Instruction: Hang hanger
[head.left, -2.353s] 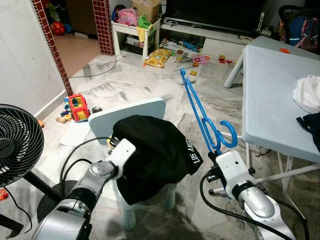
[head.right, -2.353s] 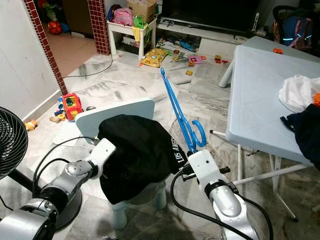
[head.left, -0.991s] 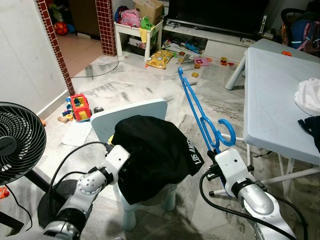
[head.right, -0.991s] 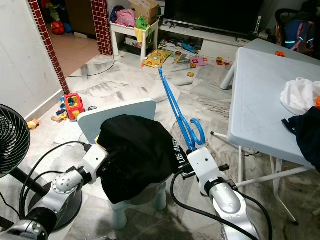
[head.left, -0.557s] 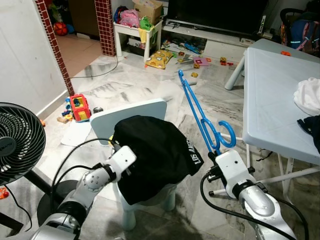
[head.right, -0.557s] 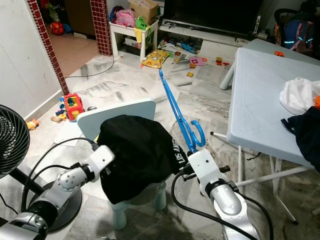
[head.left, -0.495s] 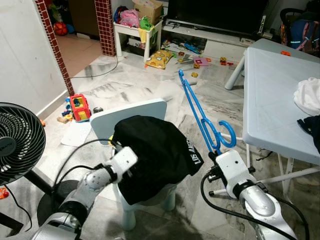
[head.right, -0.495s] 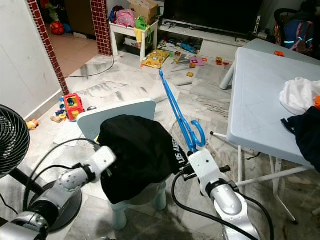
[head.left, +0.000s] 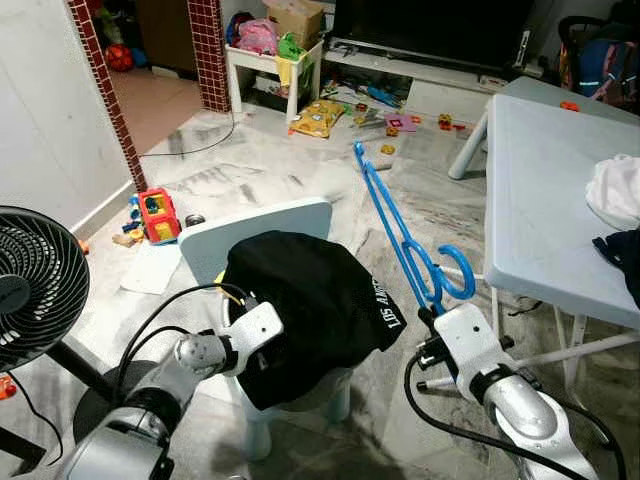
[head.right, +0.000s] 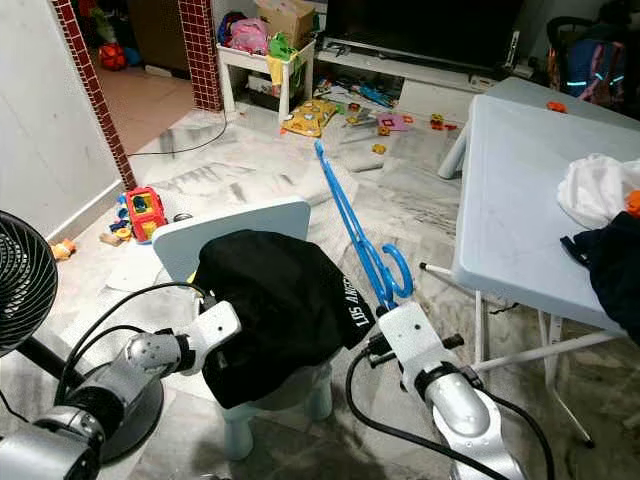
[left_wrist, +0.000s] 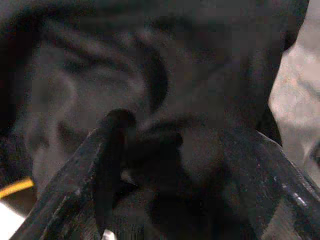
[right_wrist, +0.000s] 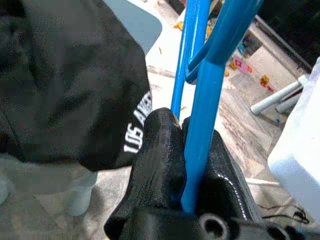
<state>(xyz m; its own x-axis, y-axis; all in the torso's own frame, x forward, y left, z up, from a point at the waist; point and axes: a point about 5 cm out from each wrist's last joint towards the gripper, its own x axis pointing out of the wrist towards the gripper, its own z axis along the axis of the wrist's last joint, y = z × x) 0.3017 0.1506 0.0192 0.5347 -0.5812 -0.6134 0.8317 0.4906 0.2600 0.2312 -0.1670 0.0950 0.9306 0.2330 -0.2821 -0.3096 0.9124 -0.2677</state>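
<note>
My left gripper (left_wrist: 165, 150) has pushed further into the black printed T-shirt (head.left: 310, 300) draped over the pale blue plastic chair (head.left: 255, 225); its fingertips are buried, so I cannot tell their spread. My right gripper (right_wrist: 186, 165) stays clamped on the blue plastic hanger (head.left: 400, 235), upright beside the shirt.

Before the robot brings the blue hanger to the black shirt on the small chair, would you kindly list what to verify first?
1. Right gripper shut on blue hanger: ok.
2. Hanger clear of the table: ok.
3. Left gripper in the black shirt: ok.
4. Left gripper actually pinching fabric: cannot tell, too dark.
5. Shirt draped over the chair, not slipping off: ok.
6. Shirt's neck opening located: cannot tell.
</note>
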